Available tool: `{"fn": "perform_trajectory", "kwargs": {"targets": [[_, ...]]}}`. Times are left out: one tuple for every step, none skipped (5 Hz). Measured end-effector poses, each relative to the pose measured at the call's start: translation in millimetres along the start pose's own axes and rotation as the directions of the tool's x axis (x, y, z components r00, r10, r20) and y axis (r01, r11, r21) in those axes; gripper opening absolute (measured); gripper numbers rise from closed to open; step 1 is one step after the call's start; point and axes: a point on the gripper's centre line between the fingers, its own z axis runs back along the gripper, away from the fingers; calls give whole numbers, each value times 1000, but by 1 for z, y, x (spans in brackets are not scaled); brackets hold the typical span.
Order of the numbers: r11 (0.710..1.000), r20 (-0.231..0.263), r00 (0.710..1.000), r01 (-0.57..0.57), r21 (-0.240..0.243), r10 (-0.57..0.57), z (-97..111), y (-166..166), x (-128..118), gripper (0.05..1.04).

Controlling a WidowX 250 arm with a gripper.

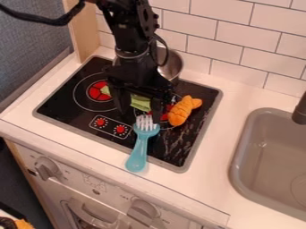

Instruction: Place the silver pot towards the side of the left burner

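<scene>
My gripper [140, 109] hangs over the middle of the black stovetop, its fingers spread apart and open. The silver pot [172, 64] stands at the back of the stove by the tiled wall, partly hidden behind the arm. To the left of the gripper is the left burner [97, 91], with its red centre and a bit of green at its right side. A piece of green [141, 103] shows between the two fingers; whether they touch it, I cannot tell.
A blue-handled fork [139, 150] lies across the stove's front edge, tines just below the gripper. An orange toy [183, 110] rests on the right burner area. The grey sink [239, 176] and its dark faucet [300, 111] are at the right.
</scene>
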Motion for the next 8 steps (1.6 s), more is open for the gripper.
{"fn": "perform_trajectory", "kwargs": {"targets": [[1000,-35,999,-6,-2,6,-7,0,-4,1007],[997,-59,996,-72,23,73,-9,23,18,1007],[992,-10,992,-126,28,126,13,46,44,1006],[981,-10,982,-190,35,190,20,74,56,1005],[962,-56,962,-264,70,268,1,104,61,1003],[954,-158,945,-268,133,288,-46,117,61,1001],[954,-175,944,-254,156,280,-58,117,68,947],[962,-153,955,-235,137,255,-59,105,65,646]]}}
